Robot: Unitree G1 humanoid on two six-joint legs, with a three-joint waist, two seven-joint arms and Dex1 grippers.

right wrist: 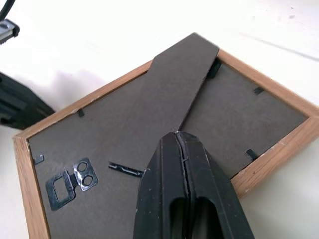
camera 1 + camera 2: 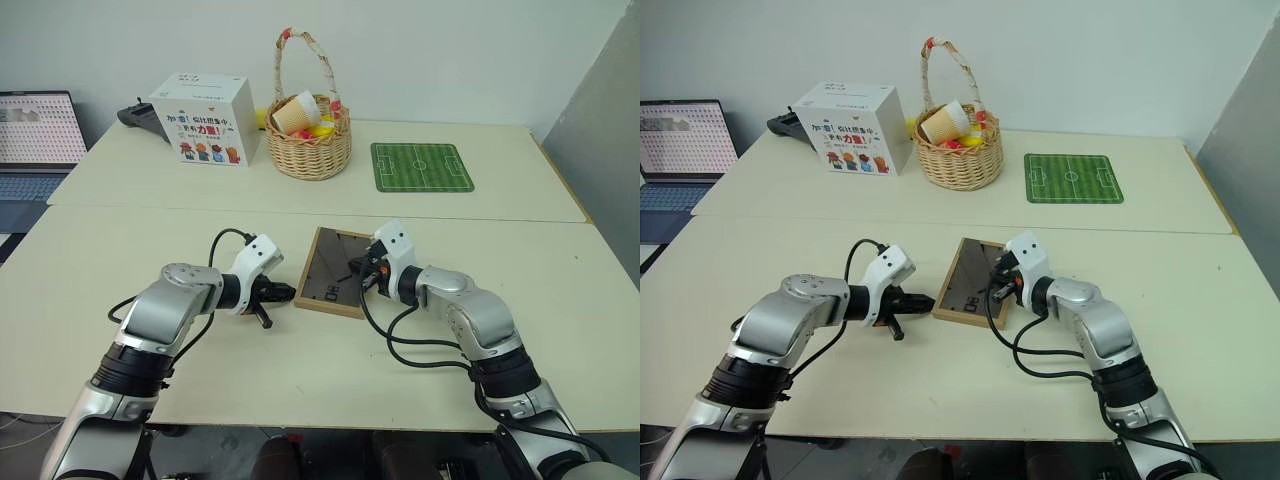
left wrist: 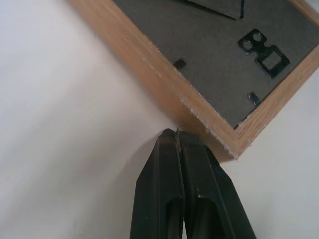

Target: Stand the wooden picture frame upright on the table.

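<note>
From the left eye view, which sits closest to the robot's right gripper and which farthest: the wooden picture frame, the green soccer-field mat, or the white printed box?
1. The wooden picture frame, lying back up right under the right gripper.
2. The green soccer-field mat, farther back on the table, toward the robot's right.
3. The white printed box, farthest, at the back left beside the wicker basket.

My head's two eyes look forward and down over the table. Each wrist camera looks along my fingers, close upon the wooden picture frame, which all four share.
</note>
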